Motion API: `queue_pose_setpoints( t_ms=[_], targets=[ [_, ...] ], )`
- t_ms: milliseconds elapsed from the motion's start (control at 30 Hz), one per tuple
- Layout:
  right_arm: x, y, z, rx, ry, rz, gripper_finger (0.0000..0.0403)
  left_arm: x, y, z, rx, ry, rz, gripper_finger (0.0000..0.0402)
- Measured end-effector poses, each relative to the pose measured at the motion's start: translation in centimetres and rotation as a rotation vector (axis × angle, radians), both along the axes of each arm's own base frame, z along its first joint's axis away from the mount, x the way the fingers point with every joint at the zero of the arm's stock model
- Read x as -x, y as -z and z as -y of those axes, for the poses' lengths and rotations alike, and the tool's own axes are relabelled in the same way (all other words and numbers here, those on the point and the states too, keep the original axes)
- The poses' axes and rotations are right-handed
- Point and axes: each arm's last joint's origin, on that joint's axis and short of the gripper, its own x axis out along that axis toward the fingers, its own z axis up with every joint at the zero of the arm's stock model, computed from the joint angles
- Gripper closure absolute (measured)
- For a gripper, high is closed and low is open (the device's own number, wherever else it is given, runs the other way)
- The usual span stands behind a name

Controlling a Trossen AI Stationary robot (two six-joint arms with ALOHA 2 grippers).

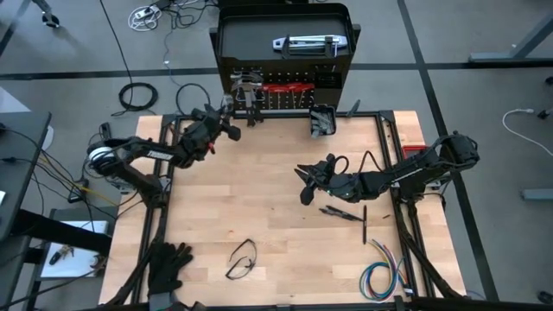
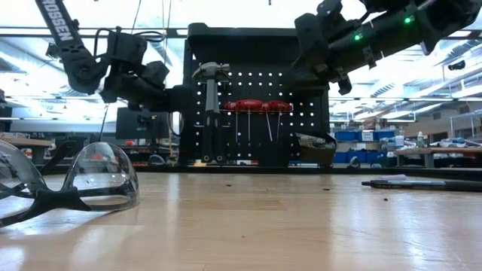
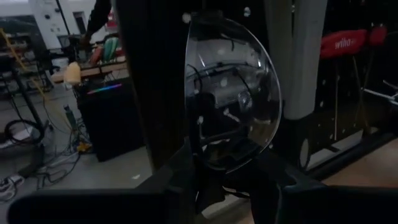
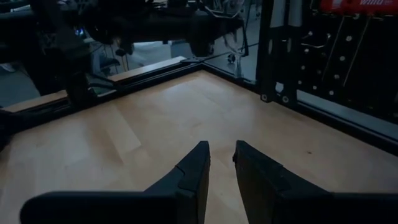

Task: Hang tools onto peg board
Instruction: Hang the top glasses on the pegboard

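The black peg board (image 1: pixel 285 95) stands upright at the table's far edge. On it hang a hammer (image 2: pixel 208 75), red-handled tools (image 2: pixel 256 107) and a small black bin (image 1: pixel 322 121). My left gripper (image 1: pixel 226 119) is up by the board's left edge, shut on a clear curved lens-like piece (image 3: pixel 233 93). My right gripper (image 4: pixel 221 163) hovers over the table's middle (image 1: pixel 304 183), empty, its fingers nearly together. Dark tools (image 1: pixel 341 213) lie flat on the table under the right arm. My left gripper holds the clear curved piece by its lower edge (image 3: pixel 222 167), between its two fingers (image 3: pixel 177 180). The fingers point roughly level toward the table's far side. The piece stands up past the fingertips, lifted clear of the table, close before the board's left edge (image 2: pixel 178 123).
Safety glasses (image 1: pixel 242 259) lie near the table's front, large in the low view (image 2: pixel 90 181). Black gloves (image 1: pixel 168 268) lie at the front left and a coloured wire bundle (image 1: pixel 380 278) at the front right. A thin black rod (image 1: pixel 364 223) lies right of centre.
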Motion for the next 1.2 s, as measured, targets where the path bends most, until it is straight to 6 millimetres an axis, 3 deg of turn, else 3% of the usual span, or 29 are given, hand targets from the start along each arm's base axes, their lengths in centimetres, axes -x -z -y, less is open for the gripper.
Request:
queue_pose_setpoints(
  t_ms=[400,600,1200],
  targets=[
    [0.2,0.1,-0.9,-0.016,-0.027,-0.005,0.032,-2.5,2.5,-2.5,0.028,-0.062,-0.12,0.0303],
    [0.2,0.2,-1.2,-0.015,-0.028,-0.006,0.032,-3.2,2.6,-3.1,0.02,-0.071,-0.154,0.0303],
    [0.4,0.1,-2.3,-0.036,-0.061,0.01,0.0323,-3.0,2.3,-4.2,0.008,-0.108,-0.211,0.0303]
  ],
)
